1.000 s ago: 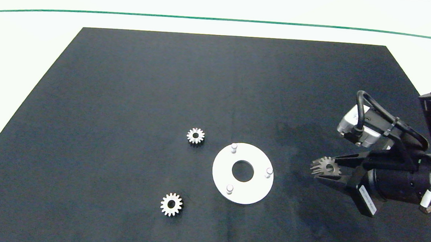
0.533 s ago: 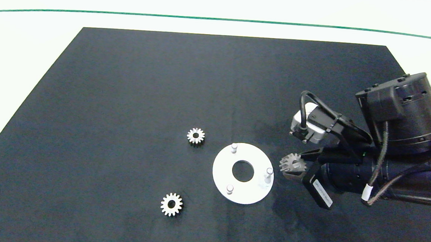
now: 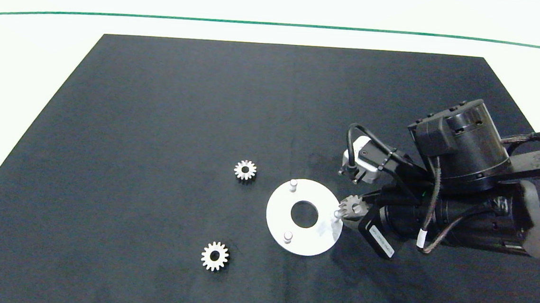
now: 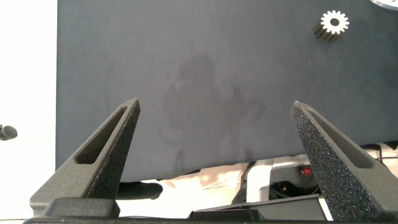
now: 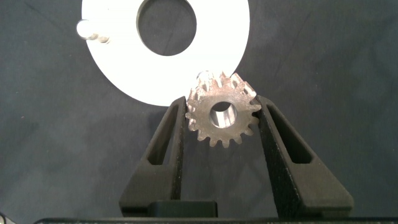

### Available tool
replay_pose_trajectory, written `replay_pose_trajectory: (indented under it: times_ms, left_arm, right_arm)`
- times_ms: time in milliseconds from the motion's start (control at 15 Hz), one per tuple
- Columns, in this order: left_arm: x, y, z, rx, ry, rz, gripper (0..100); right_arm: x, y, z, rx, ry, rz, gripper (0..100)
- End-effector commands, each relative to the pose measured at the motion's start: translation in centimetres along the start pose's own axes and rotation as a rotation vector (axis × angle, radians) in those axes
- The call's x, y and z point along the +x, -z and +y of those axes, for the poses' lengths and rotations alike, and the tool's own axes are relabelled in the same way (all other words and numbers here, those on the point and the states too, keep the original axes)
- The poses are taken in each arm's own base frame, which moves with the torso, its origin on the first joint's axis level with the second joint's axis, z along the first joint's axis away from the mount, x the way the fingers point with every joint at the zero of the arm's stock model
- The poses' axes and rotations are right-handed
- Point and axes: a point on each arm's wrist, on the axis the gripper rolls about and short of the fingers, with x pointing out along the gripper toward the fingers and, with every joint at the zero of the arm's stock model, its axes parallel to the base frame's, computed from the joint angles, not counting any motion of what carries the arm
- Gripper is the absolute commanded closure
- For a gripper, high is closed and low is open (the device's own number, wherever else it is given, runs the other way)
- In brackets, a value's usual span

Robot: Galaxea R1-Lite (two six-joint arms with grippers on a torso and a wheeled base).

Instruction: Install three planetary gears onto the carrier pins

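Right hand (image 3: 352,209) clamped on one planetary gear (image 3: 352,207), fingers (image 5: 171,140) pressing its toothed rim from both sides. Gear held tilted at the right edge of the white carrier disc (image 3: 277,221), just beside the nearest carrier pin (image 3: 337,214), not seated on it. Two other pins (image 3: 292,185) (image 3: 287,236) bare. Two more gears flat on the black surface (image 3: 158,115): one (image 3: 245,169) near the disc's upper left, one (image 3: 214,256) lower left. Left hand (image 4: 217,155) spread apart, holding nothing, above the mat's edge, well apart from the disc.
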Motion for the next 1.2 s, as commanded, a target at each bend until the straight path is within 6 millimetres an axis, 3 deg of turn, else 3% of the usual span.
replay_pose_trajectory:
  times_ms: [67,1200]
  left_arm:
    - [0.0,0.0,0.0,0.001,-0.001,0.004,0]
    - [-0.1,0.0,0.0,0.002,0.003,0.001,0]
  right_arm:
    - [0.8,-0.2,0.2,-0.009,-0.007,0.012,81]
    - [2.2,-0.5,0.6,-0.015,-0.018,0.035,81]
